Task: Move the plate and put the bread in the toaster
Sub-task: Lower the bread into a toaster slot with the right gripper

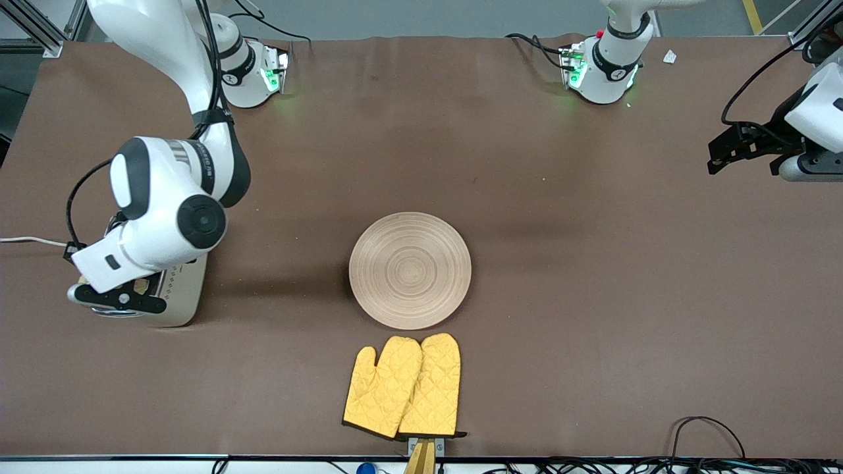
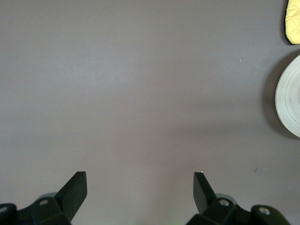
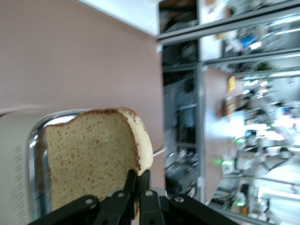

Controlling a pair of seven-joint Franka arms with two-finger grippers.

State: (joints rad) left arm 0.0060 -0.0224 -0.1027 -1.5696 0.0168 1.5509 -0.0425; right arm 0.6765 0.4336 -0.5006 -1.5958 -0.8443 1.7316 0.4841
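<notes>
My right gripper [image 3: 138,174] is shut on the crust edge of the bread [image 3: 89,154], a speckled brown slice held on edge right over the chrome top of the toaster [image 3: 35,140]. I cannot tell whether the slice has entered a slot. From the front, the cream toaster [image 1: 181,299] stands at the right arm's end of the table, with the right gripper [image 1: 125,294] above it and a bit of bread [image 1: 140,286] showing. The wooden plate [image 1: 409,270] lies mid-table, bare. My left gripper [image 2: 140,185] hangs open and waits over bare table at the left arm's end.
A pair of yellow oven mitts [image 1: 403,387] lies nearer the front camera than the plate, by the table edge. A white cord [image 1: 26,241] runs from the toaster off the table end. The plate's rim [image 2: 290,96] and a mitt [image 2: 294,21] show in the left wrist view.
</notes>
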